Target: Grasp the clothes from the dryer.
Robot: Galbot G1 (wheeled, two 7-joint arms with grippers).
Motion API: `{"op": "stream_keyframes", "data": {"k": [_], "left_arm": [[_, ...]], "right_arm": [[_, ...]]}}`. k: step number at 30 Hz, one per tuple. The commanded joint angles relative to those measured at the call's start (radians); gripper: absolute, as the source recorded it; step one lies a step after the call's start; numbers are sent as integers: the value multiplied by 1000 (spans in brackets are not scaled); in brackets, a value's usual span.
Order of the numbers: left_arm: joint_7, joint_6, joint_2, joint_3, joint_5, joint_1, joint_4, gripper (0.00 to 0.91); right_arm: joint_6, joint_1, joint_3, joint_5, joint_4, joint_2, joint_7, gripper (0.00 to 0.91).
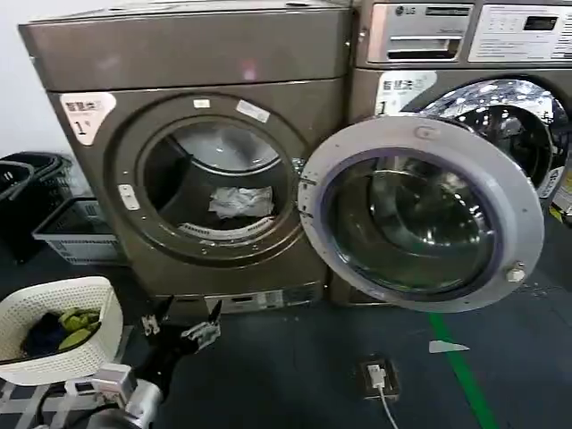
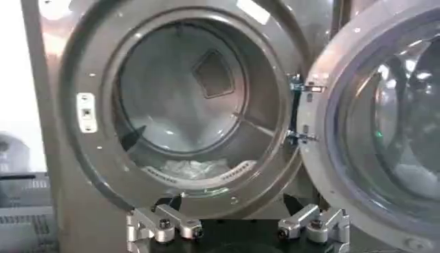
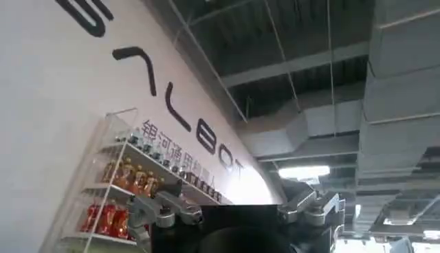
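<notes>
Clothes [image 1: 239,200]: one small pale, wrinkled bundle, lying on the drum floor just behind the front lip of the dryer [image 1: 192,63], slightly toward the hinge side of the round opening; also seen low in the drum from the left wrist [image 2: 189,167]. Left gripper [image 1: 181,323]: fingers spread apart, holding nothing, low in front of the machine's base panel and below the opening, well apart from the bundle; from its own wrist camera [image 2: 237,223] it faces straight into the drum. Right gripper [image 3: 237,206]: fingers spread, empty, turned up toward a wall and ceiling, away from the work. Door [image 1: 420,214]: swung fully open to the right, clear of the entry path. White basket [image 1: 63,299]: beside the left arm, holding green and dark garments, not part of this step. Step in hand, as judged: approach. Handling advice: raise the left gripper above the lip before advancing, keep the fingers wide, come down onto the middle of the bundle, pinch a thick fold rather than one thin edge.
</notes>
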Motion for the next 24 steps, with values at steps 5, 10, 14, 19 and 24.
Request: {"op": "stream_keyframes", "data": {"k": [5,10,14,19,24], "left_arm": [[5,1,1,0,-4,-6,-1,907],[9,1,2,1,-4,-8,-5,907],[13,0,4,0,-7,-9,-15,907],[13,-3,5,0,-6,-8,-21,907],[14,-5,9,-2,-7,-7,-23,907]], "right_arm": [[37,2,0,27,6,3,-28,907],[42,2,0,45,10,6,-24,907],[39,2,3,73,11,4,-12,907],[44,2,3,83,16,9,-21,907],[58,-2,5,90,18,10,-26,907]]}}
